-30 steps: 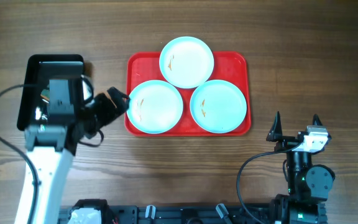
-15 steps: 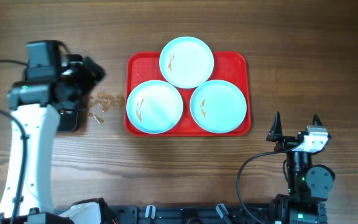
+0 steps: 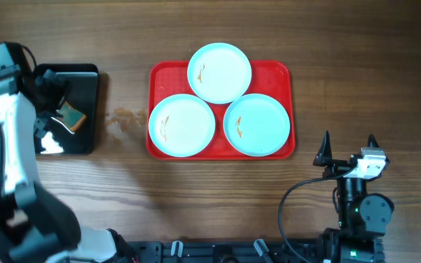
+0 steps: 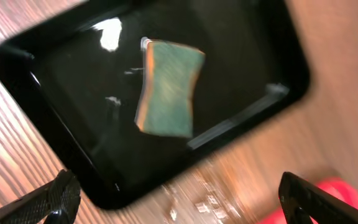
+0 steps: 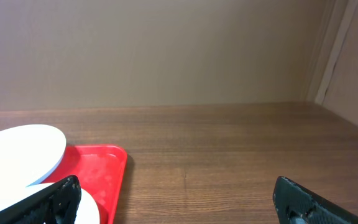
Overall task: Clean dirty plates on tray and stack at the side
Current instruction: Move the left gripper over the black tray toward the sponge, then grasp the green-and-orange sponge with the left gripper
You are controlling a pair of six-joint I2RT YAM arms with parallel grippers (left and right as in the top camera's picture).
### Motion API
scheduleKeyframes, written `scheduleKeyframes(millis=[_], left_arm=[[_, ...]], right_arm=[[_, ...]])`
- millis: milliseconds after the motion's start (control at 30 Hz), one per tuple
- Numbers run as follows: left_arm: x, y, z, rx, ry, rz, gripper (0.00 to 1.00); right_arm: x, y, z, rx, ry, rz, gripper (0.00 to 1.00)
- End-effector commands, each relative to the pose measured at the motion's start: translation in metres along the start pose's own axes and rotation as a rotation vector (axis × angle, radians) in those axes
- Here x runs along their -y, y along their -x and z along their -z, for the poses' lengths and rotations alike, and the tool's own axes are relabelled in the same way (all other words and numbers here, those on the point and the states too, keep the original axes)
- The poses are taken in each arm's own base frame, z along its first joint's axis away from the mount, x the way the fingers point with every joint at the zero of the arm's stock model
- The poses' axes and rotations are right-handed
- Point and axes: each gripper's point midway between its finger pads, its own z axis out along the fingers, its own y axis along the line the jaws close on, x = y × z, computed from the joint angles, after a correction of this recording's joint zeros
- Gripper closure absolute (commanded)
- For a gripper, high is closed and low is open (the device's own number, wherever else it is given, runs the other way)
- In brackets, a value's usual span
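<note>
Moved since one sec ago: left arm, from beside left rim of large red rectangular plastic tray [image 3: 275,73] out to left edge of brown wooden desk [image 3: 196,197]. Right arm, plates and both trays unchanged.

Item 1 – left gripper [image 4: 180,198]: above small black rectangular plastic tray [image 4: 247,56]; jaws spread wide, nothing held.

Item 2 – right gripper [image 3: 349,146]: nr desk's front-right corner; jaws wide apart, nothing held.

Item 3 – red tray, rounded corners, raised rim: desk centre, toward far edge.

Item 4 – round pale blue-white shallow plates, qty 3, all on red tray. Far plate [image 3: 220,73] overhangs tray's far rim. Front-left plate [image 3: 182,126] covers tray's left rim. Front-right plate [image 3: 257,125] sits w/in tray's right half. Plates touching or just beside each other; each w/ small orange-brown smears.

Item 5 – green sponge [image 4: 168,90] w/ orange-brown edge: lying in black tray, nr desk's left edge.

Item 6 – wet droplets [image 3: 123,120]: on desk btwn the two trays.
</note>
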Motion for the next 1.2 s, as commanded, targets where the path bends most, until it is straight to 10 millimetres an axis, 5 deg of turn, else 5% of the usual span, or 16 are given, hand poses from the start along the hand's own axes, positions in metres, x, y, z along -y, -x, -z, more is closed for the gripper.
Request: scheduleKeyframes(millis=[0, 267, 333, 400, 733, 833, 1033, 1167], left_arm=[[-0.009, 0.012, -0.034, 0.018, 0.095, 0.01, 0.0], [0.003, 0.02, -0.056, 0.037, 0.063, 0.005, 0.01], [0.005, 0.022, -0.06, 0.042, 0.058, 0.006, 0.2], [0.005, 0.022, -0.065, 0.039, 0.061, 0.006, 0.25], [-0.006, 0.003, -0.118, -0.054, 0.138, -0.007, 0.25], [-0.007, 0.0, -0.127, -0.065, 0.147, -0.009, 0.38], [-0.009, -0.004, -0.139, -0.078, 0.158, -0.011, 0.39], [-0.009, -0.003, -0.141, -0.075, 0.156, -0.014, 0.58]], right_arm=[[0.003, 0.0, 0.0, 0.002, -0.016, -0.002, 0.0], [0.003, 0.0, 0.0, 0.002, -0.016, -0.002, 0.0], [0.003, 0.0, 0.0, 0.002, -0.016, -0.002, 0.0], [0.003, 0.0, 0.0, 0.002, -0.016, -0.002, 0.0], [0.003, 0.0, 0.0, 0.002, -0.016, -0.002, 0.0], [0.003, 0.0, 0.0, 0.002, -0.016, -0.002, 0.0], [0.003, 0.0, 0.0, 0.001, -0.016, -0.001, 0.0], [0.003, 0.0, 0.0, 0.0, -0.016, -0.002, 0.0]])
